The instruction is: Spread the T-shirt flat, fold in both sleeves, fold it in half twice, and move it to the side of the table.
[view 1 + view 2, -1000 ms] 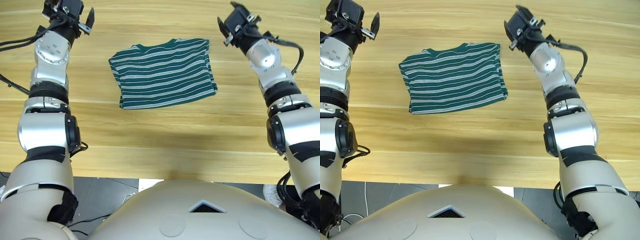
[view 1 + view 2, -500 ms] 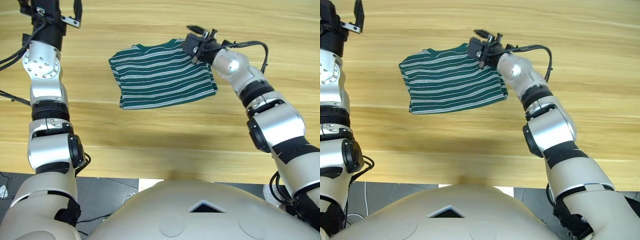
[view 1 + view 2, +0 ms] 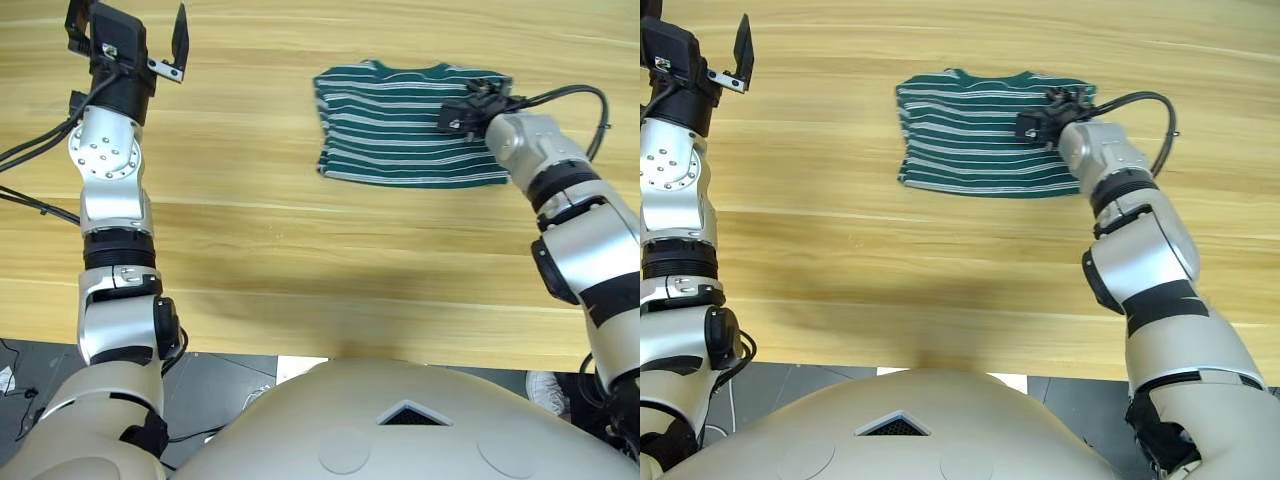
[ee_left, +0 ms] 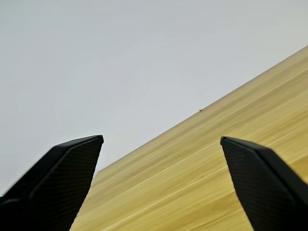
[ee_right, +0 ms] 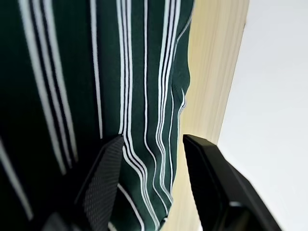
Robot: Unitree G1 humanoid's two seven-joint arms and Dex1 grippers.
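Left gripper [image 3: 127,22] sits above the far-left part of the table [image 3: 300,260], jaws wide apart, holding nothing, off the job. T-shirt [image 3: 390,130] lies on the table's far half, right of its middle. It's a compact green-and-white striped rectangle, sleeves tucked in, collar [image 3: 400,68] toward the table's far edge, hem [image 3: 410,180] toward the near edge. It looks fully folded, so I'd call this the last step, the slide to the table's side. Right gripper [image 5: 153,144] is down on the cloth toward the table's right side. Wrist view has striped fabric between the part-closed jaws, so I read it as clamped on the cloth; can't tell how many layers. Handling: light, soft, limp, no stiffness. The stacked layers will slip over each other, and the smooth wood should let the bundle slide with little drag. Best hold is a folded edge with every layer in the bite, or a flat press on top. A top-layer-only pinch will likely peel the fold open, and pulling from one end may skew or bunch the other end. Black cable [image 3: 575,91] loops off the right wrist above the table's right part; keep it off the cloth.
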